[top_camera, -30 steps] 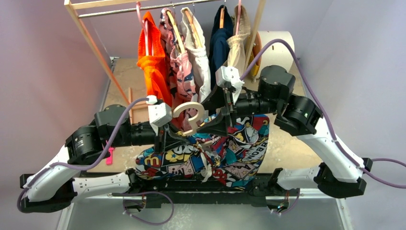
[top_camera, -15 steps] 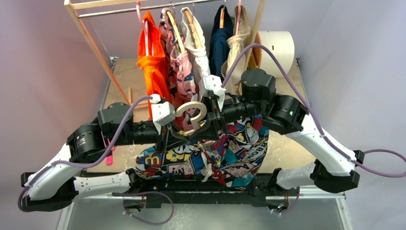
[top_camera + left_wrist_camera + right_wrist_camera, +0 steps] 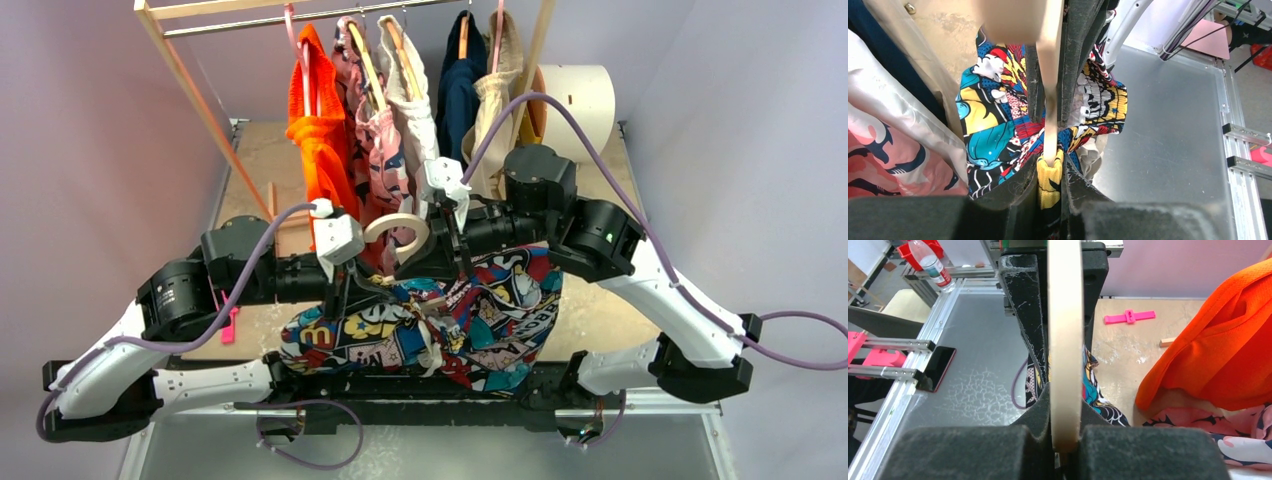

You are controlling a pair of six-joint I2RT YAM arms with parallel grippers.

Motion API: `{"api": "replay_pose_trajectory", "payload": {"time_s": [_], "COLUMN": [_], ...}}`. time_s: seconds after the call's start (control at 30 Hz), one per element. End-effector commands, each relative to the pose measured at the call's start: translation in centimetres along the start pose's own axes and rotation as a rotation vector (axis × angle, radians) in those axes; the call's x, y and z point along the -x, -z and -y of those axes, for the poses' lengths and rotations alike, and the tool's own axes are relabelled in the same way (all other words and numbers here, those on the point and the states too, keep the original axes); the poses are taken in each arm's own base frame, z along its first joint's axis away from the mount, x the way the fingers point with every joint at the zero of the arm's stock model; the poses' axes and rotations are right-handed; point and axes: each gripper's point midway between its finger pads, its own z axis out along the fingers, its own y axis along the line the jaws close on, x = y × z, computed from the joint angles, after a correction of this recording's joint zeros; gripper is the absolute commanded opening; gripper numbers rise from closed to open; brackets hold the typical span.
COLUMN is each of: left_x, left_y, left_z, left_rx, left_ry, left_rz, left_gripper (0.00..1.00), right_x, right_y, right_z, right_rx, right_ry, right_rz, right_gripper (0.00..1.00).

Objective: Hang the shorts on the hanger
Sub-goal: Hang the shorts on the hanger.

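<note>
The left fingers (image 3: 1003, 212) are pinched narrow on the hanger (image 3: 1050, 125), with a yellow fold of the shorts (image 3: 993, 125) caught in the same gap. The right fingers (image 3: 978, 450) are clamped just as narrow on the hanger's cream edge, facing the left ones from close by. In the top view the hanger's hook curls up between the 2 wrists, and the shorts hang below it in a bunched spread over the middle of the near edge of the tabletop (image 3: 260, 160); whether the cloth rests on it I cannot tell. A pink clip (image 3: 229, 325) lies near the left edge. Along the far edge a rack (image 3: 200, 100) carries hung clothes, an orange garment (image 3: 320, 130) among them, and a white roll (image 3: 575, 100) sits at the far right corner.
</note>
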Motion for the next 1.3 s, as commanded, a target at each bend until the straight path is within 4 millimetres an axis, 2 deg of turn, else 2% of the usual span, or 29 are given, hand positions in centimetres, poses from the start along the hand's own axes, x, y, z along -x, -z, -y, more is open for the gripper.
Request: {"api": "replay_pose_trajectory", "payload": {"time_s": [0.0, 0.03, 0.1, 0.27, 0.47, 0.6, 0.7, 0.8, 1.0, 1.1, 1.17, 1.27], "left_x": [4.2, 4.3, 4.8, 6.5, 8.6, 9.9, 10.1, 9.4, 5.8, 4.9, 4.5, 4.1], "left_y": [1.8, 2.1, 3.1, 6.9, 10.5, 11.9, 12.4, 12.3, 10.8, 10.6, 10.6, 11.0], "left_z": [0.5, 0.4, 0.2, -0.4, 0.2, 0.6, 0.6, 0.2, -1.5, -2.3, -2.8, -3.6], "left_rx": [0.009, 0.022, 0.049, 0.141, 0.162, 0.163, 0.172, 0.192, 0.255, 0.287, 0.313, 0.359], "left_ry": [-0.036, -0.032, -0.03, -0.035, -0.027, -0.033, -0.043, -0.047, -0.04, -0.039, -0.042, -0.04], "left_rz": [0.152, 0.152, 0.167, 0.242, 0.356, 0.402, 0.396, 0.365, 0.238, 0.219, 0.212, 0.208], "left_gripper": [0.21, 0.29, 0.37, 0.39, 0.44, 0.5, 0.53, 0.55, 0.55, 0.55, 0.52, 0.41], "right_x": [3.1, 4.1, 5.5, 8.6, 9.2, 10.0, 10.7, 10.6, 10.7, 11.0, 11.0, 11.0], "right_y": [1.5, 2.0, 3.0, 5.2, 5.8, 6.4, 6.8, 7.0, 7.6, 7.8, 7.9, 8.2], "right_z": [-0.1, -0.2, -0.6, -1.9, -1.9, -2.1, -2.4, -2.4, -2.7, -3.0, -3.1, -3.2], "right_rx": [-0.064, -0.083, -0.1, -0.118, -0.141, -0.152, -0.15, -0.159, -0.164, -0.156, -0.156, -0.164], "right_ry": [0.064, 0.08, 0.092, 0.13, 0.134, 0.145, 0.155, 0.155, 0.155, 0.157, 0.157, 0.158], "right_rz": [0.118, 0.162, 0.216, 0.314, 0.335, 0.354, 0.363, 0.358, 0.381, 0.389, 0.39, 0.389], "right_gripper": [0.0, 0.0, 0.0, 0.0, 0.0, 0.0, 0.0, 0.0, 0.0, 0.0, 0.0, 0.0]}}
